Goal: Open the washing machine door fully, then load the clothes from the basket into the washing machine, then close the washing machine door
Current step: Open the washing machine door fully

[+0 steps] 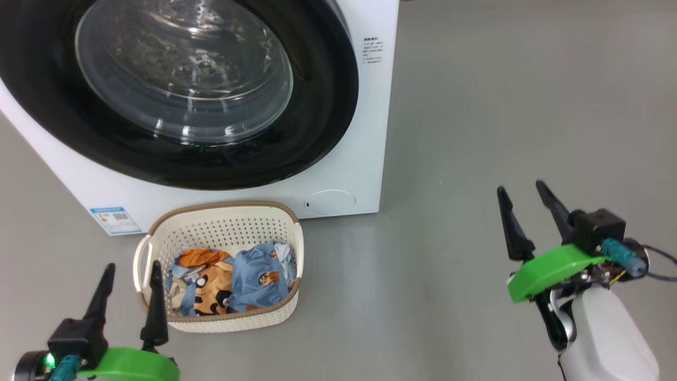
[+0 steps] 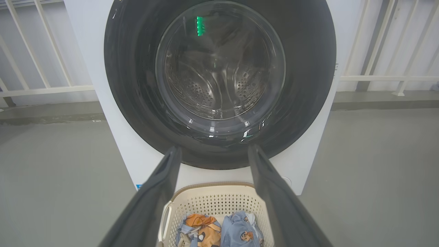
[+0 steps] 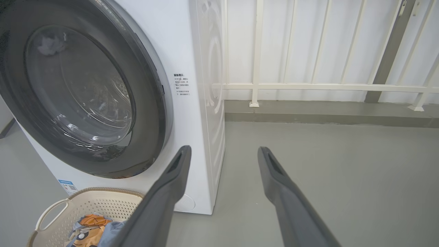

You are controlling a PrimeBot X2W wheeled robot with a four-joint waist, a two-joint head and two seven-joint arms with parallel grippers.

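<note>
The white washing machine [image 1: 349, 174] stands ahead with its round black-rimmed glass door [image 1: 185, 74] shut flat against the front. On the floor in front of it sits the cream basket [image 1: 222, 225], holding light blue and orange clothes [image 1: 232, 283]. My left gripper [image 1: 132, 275] hovers open just left of the basket's near corner, nothing between its fingers. My right gripper [image 1: 521, 193] stands open over bare floor well to the right of the machine. In the left wrist view the door [image 2: 219, 68] faces me above the basket [image 2: 212, 202]. The right wrist view shows the door [image 3: 79, 92] at an angle.
Grey floor [image 1: 476, 106] stretches to the right of the machine. A white railing [image 3: 325, 85] and a low kerb run behind it. A blue label sticker [image 1: 115, 219] sits low on the machine's front, left of the basket.
</note>
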